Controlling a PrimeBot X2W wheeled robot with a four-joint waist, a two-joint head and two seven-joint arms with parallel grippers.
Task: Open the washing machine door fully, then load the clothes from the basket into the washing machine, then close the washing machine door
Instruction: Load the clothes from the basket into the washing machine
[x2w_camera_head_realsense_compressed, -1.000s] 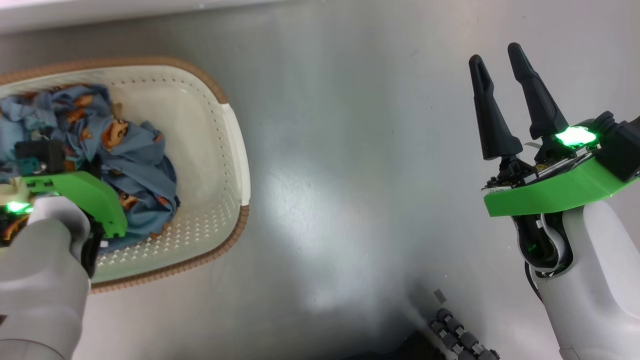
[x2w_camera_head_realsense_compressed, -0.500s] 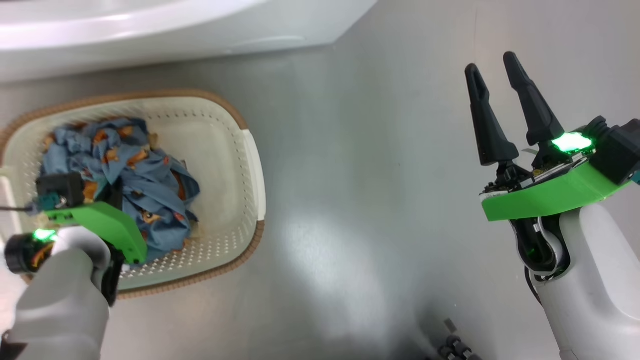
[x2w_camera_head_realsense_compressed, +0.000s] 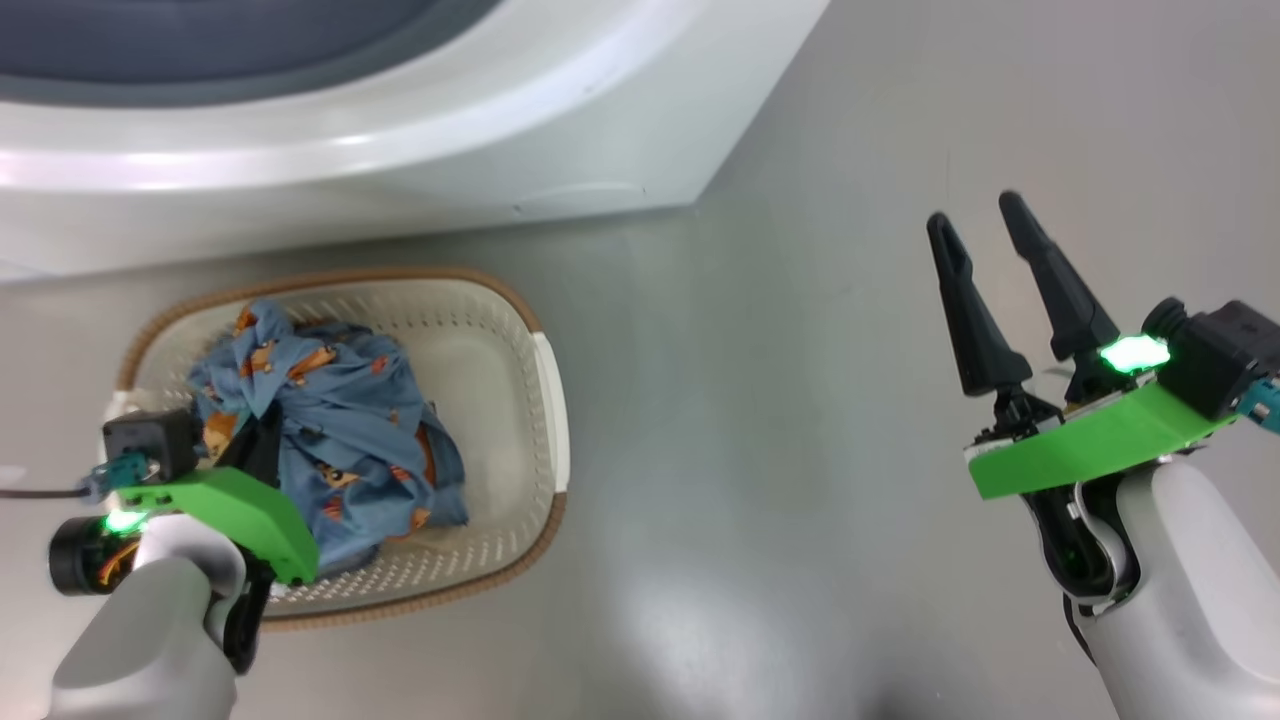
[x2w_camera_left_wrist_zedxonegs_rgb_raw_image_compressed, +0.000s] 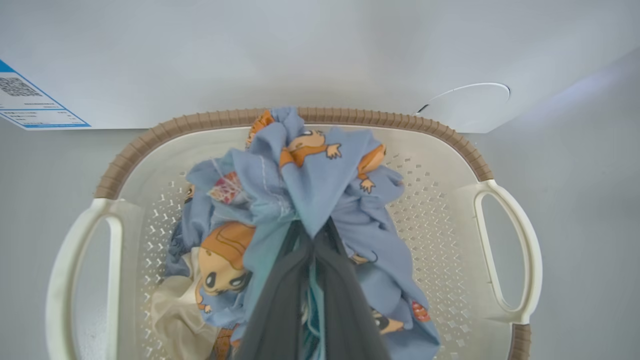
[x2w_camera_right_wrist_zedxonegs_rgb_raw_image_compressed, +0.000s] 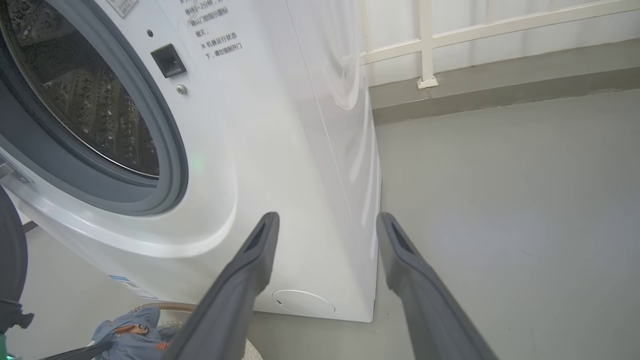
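In basket (x2w_camera_left_wrist_zedxonegs_rgb_raw_image_compressed: 440, 132), clothes (x2w_camera_left_wrist_zedxonegs_rgb_raw_image_compressed: 320, 175) w/in pinch of left claw (x2w_camera_left_wrist_zedxonegs_rgb_raw_image_compressed: 312, 235).

Left pincer (x2w_camera_left_wrist_zedxonegs_rgb_raw_image_compressed: 311, 237) pinched tight; right pincer (x2w_camera_head_realsense_compressed: 975, 212) held apart, its 2 fingers spread.

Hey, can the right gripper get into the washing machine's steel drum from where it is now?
Probably yes. The right gripper, open and empty, faces the big white washing machine; its perforated steel drum stands uncovered, with nothing between. It would have to swing left.
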